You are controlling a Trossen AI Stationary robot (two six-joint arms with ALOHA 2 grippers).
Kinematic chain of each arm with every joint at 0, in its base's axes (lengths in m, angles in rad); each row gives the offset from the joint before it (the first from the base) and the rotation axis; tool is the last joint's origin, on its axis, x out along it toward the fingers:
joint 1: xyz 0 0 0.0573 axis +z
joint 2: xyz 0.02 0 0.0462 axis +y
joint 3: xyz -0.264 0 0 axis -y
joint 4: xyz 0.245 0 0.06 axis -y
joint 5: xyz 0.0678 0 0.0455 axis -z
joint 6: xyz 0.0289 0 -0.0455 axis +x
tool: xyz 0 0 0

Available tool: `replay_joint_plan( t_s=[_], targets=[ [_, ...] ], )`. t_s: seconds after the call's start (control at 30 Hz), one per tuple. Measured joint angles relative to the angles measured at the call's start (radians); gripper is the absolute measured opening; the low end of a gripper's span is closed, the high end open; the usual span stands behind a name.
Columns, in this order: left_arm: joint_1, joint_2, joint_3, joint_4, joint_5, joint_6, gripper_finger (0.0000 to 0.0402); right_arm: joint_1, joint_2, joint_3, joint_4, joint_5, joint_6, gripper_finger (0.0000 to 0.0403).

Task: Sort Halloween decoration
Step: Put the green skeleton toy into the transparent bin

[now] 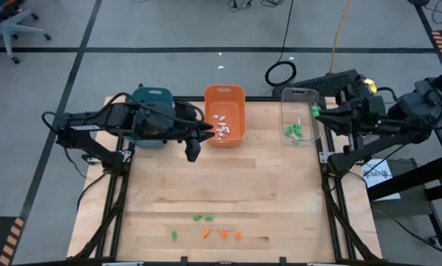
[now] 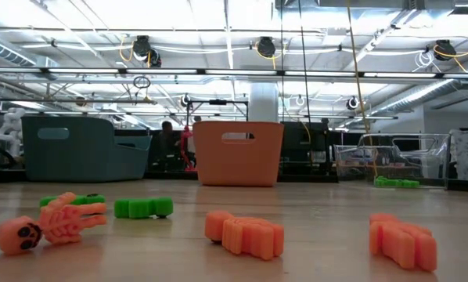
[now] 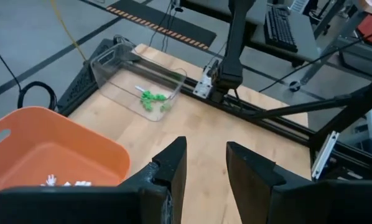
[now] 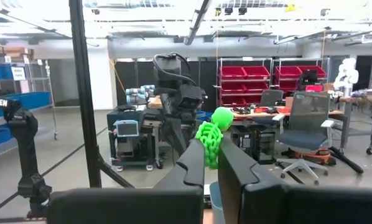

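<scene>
From my station I see the wooden table (image 1: 228, 170) first, with three bins along its far edge: the teal bin (image 1: 151, 96) at about eleven o'clock, the orange bin (image 1: 225, 112) at twelve with white trinkets (image 1: 222, 125) inside, and the clear bin (image 1: 300, 114) at one o'clock holding green trinkets (image 1: 294, 132). My left arm reaches across in front of the teal bin, and the left gripper (image 1: 194, 148) hangs just beside the orange bin's near left corner with its fingers (image 3: 173, 163) slightly apart and nothing between them. The right gripper (image 1: 316, 112) sits at the clear bin's right wall, pressed together on a green skeleton (image 4: 211, 138) (it sticks up between the fingertips). Down at six o'clock the unsorted pieces remain — green pieces (image 1: 202, 219), orange pieces (image 1: 222, 234) and, in the low view, an orange skeleton (image 2: 48, 225) lying flat.
</scene>
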Motion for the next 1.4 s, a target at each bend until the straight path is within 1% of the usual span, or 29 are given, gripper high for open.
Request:
replay_joint_plan(
  t_s=[0.2,0.3,0.43,0.57,0.7,0.8,0.9,1.0,1.13,1.23,1.33,1.4],
  targets=[
    [0.0,0.0,0.0,-0.002,-0.001,0.001,0.0115,0.0,-0.007,0.0,-0.027,0.103,0.072,0.0002],
    [0.0,0.0,0.0,-0.003,-0.005,0.008,0.0115,0.0,-0.017,0.0,-0.052,0.205,0.11,0.0002],
    [0.001,0.0,0.0,-0.005,-0.038,0.009,0.0115,0.0,-0.033,0.0,-0.149,0.348,0.173,0.0002],
    [0.017,0.0,0.0,-0.005,-0.047,0.01,0.0115,0.0,-0.049,0.0,-0.312,0.475,0.306,0.0002],
    [0.042,0.0,0.0,-0.005,-0.048,0.01,0.0115,-0.001,-0.051,0.0,-0.534,0.557,0.519,0.0002],
    [0.06,0.0,0.0,-0.005,-0.048,0.009,0.0115,-0.001,-0.048,0.0,-0.716,0.597,0.705,0.0002],
    [0.074,0.0,0.0,-0.004,-0.047,0.009,0.0115,-0.012,-0.048,-0.003,-0.874,0.616,0.9,0.0002],
    [0.08,0.0,0.0,-0.004,-0.046,0.009,0.0115,-0.034,-0.047,-0.015,-0.994,0.621,1.076,0.0002],
    [0.084,0.0,0.0,-0.004,-0.031,0.009,0.0115,-0.07,-0.046,-0.054,-1.069,0.62,1.239,0.0001],
    [0.084,0.001,0.0,-0.004,-0.031,0.009,0.0115,-0.101,-0.044,-0.106,-1.065,0.601,1.289,0.0001],
    [0.084,0.001,0.0,-0.004,-0.029,0.009,0.0115,-0.146,-0.03,-0.158,-1.045,0.528,1.299,0.0001],
    [0.084,0.001,0.0,-0.004,-0.028,0.009,0.0115,-0.181,-0.011,-0.181,-1.045,0.462,1.298,0.0001]
  ],
)
